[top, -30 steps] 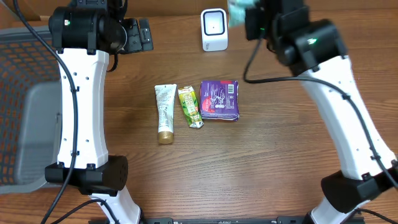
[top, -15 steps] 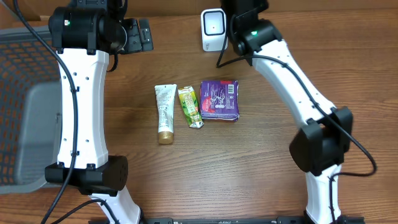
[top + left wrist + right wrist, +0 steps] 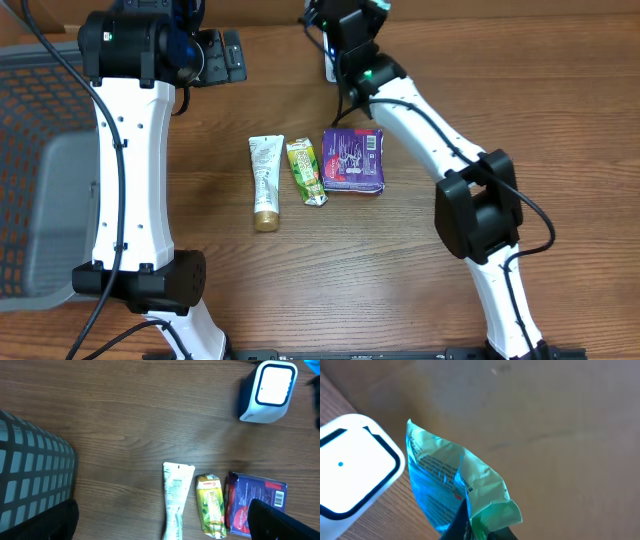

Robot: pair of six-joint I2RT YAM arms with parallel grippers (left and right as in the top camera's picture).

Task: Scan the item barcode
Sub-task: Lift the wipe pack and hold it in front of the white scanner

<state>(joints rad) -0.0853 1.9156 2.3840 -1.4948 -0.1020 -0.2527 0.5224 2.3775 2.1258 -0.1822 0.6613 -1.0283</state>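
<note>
item 1, far left of the overhead frame: grey mesh basket [image 3: 35,150], nothing to record.
item 2, upper left: my left gripper [image 3: 222,55], jaws spread as wide as they went, nothing in them.
items 3 to 5, centre of the frame: white tube [image 3: 265,180], green sachet [image 3: 306,172], purple packet [image 3: 353,160], lying flat in a row, each just beside the next.
item 6, upper centre: white scanner [image 3: 267,390], upright, pale window lit.
item 7, just right of the scanner in the right wrist view: my right gripper [image 3: 470,527], pinched fully shut on one edge of the teal pouch [image 3: 447,480], held in the air near the window and not touching it.
step in hand, as i judged it: presenting the pouch to the scanner. next move called for turning the barcode side square to the window and holding steady.
pouch condition: teal and green foil, crumpled, fine dark print, one small red mark; soft, likely to flop; no barcode was visible to me.
</note>
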